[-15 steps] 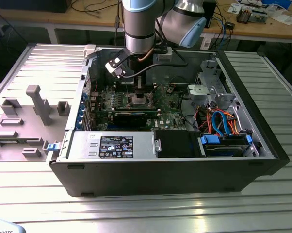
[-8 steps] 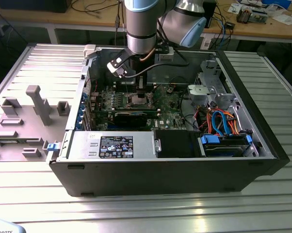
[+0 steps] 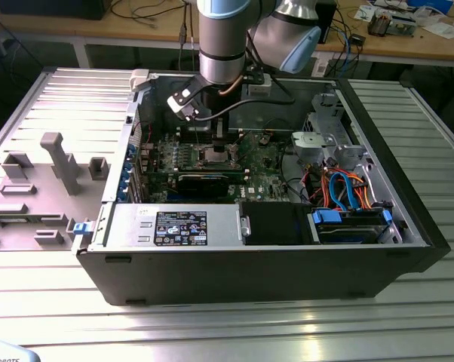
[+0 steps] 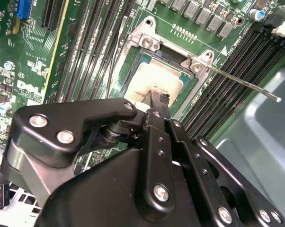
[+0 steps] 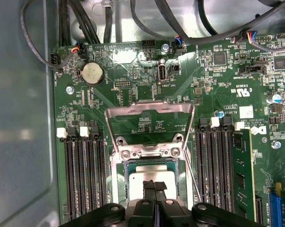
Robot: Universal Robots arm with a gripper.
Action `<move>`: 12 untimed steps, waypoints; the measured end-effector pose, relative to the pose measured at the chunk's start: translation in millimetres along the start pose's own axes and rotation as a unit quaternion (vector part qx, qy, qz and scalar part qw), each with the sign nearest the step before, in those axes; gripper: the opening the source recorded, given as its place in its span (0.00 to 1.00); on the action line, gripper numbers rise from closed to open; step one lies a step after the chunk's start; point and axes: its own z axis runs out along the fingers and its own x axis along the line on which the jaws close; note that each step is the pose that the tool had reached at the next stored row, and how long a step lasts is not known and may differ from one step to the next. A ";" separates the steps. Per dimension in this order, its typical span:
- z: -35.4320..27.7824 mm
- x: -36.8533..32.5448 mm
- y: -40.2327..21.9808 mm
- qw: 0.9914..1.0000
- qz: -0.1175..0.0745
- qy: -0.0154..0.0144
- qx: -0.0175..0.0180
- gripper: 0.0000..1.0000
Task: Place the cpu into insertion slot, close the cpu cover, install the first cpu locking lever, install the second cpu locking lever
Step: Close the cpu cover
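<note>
The cpu (image 5: 151, 174) lies flat in the insertion slot (image 5: 119, 183), its dull silver top showing in both wrist views. My gripper (image 5: 154, 185) hangs straight over it with its black fingers together, tips at or just above the cpu (image 4: 157, 79) top. The cpu cover (image 5: 152, 108) stands swung open behind the slot, green board showing through its window. One thin locking lever (image 4: 242, 82) sticks out free to the side of the slot (image 4: 141, 53). In the exterior view the gripper (image 3: 214, 149) reaches down into the open computer case.
Rows of black memory slots (image 5: 81, 179) flank the socket on both sides. Cables (image 5: 85, 23) run along the case wall behind the motherboard (image 3: 265, 166). A drive bay with orange and blue cables (image 3: 340, 192) sits at the exterior view's right, a grey fixture plate (image 3: 38, 181) at its left.
</note>
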 end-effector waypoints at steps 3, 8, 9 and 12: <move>0.7 0.0 -0.1 1.000 -0.012 -0.004 0.006 0.11; 1.4 0.2 -0.1 1.000 -0.027 -0.006 0.009 0.11; 1.4 0.2 -0.1 1.000 -0.028 -0.006 0.009 0.11; 1.5 0.2 -0.1 1.000 -0.029 -0.006 0.009 0.11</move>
